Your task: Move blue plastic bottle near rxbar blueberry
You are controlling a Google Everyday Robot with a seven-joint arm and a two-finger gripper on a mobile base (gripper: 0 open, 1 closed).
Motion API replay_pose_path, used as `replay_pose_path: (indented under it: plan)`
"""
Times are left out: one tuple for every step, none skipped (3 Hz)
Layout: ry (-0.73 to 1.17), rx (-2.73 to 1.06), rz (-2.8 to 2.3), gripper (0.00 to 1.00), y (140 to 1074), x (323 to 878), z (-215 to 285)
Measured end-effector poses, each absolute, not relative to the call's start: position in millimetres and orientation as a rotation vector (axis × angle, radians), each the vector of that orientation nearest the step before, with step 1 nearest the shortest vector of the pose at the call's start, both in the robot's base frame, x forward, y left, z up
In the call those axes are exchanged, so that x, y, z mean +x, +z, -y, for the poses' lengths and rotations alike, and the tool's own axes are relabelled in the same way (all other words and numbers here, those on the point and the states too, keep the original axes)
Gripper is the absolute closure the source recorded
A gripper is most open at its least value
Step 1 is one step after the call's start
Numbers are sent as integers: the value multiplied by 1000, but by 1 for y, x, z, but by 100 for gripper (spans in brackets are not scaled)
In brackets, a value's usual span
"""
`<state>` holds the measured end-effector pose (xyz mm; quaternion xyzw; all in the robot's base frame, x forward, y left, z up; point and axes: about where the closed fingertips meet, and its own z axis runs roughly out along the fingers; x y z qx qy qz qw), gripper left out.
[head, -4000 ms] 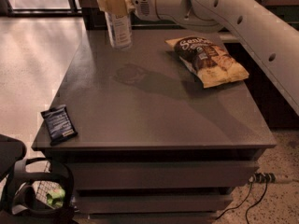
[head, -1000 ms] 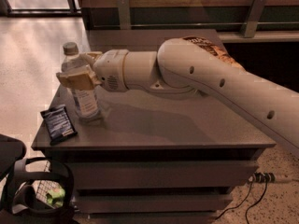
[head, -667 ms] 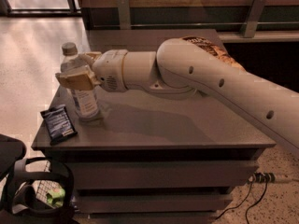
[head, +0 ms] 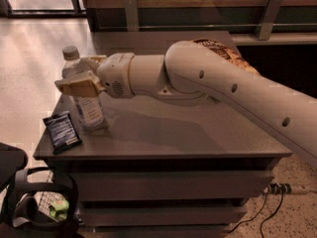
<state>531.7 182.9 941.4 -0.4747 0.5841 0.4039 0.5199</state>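
Note:
The blue plastic bottle (head: 88, 108), clear with a white cap, stands upright on the grey table (head: 188, 133) near its front left corner. The rxbar blueberry (head: 62, 131), a small flat dark blue wrapper, lies just left of the bottle's base, a short gap away. My gripper (head: 83, 74) reaches in from the right and is opening around the bottle's upper body, with one tan finger (head: 79, 86) in front of it and the other behind.
A yellow-and-brown chip bag (head: 225, 53) lies at the table's back right, mostly hidden by my arm (head: 223, 88). A dark basket (head: 44, 202) sits on the floor at front left. Cables (head: 277, 190) lie on the floor at right.
Since four seconds ago my gripper has carried the bottle from the table's back to the front left, beside the blue bar. Over the last second it has been opening.

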Motion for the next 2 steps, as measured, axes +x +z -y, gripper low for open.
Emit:
replay_pose_path:
  plan:
    - [970,-1143,-1397,0,942,530,-185]
    - [970,-1143,-1397,0,942,530,-185]
